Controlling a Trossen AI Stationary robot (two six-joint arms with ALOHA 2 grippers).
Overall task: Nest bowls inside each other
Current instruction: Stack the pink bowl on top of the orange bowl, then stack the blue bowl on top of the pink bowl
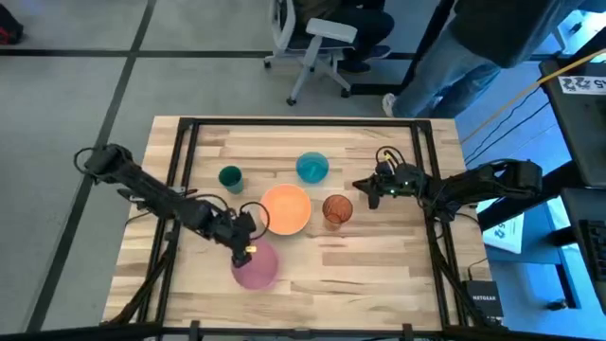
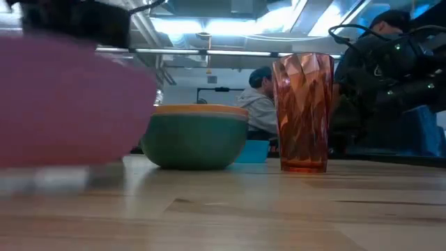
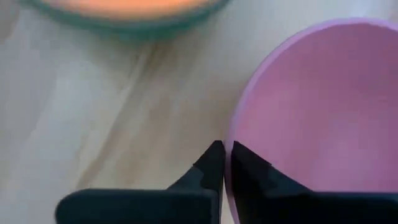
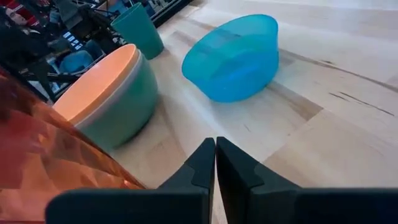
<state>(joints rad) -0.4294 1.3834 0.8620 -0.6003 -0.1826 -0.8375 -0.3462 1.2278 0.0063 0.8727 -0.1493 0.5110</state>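
A: Left gripper sits at the near-left of the wooden table, at the rim of the round pink plastic bowl. Wrist view: its two dark fingers are pinched on that bowl's thin rim, one outside, one inside.

B: Noted. The bowl looms at the left of the low view, blurred; cannot tell whether it rests on the table or is lifted. Stack?

A: Centre of table. Round orange plastic bowl sits inside a round green plastic bowl; only an orange rim shows above the green wall from table height. A pale band shows between them in the right wrist view; cannot tell what it is.

B: Right gripper?

A: Just right of the reddish-brown faceted plastic cup, which stands upright beside the stack. Fingers pressed together, holding nothing.

B: Others?

A: Translucent blue plastic bowl behind the stack, upright. Small dark-teal plastic cup to the far left of it, standing apart.

B: A person sits in the room beyond.
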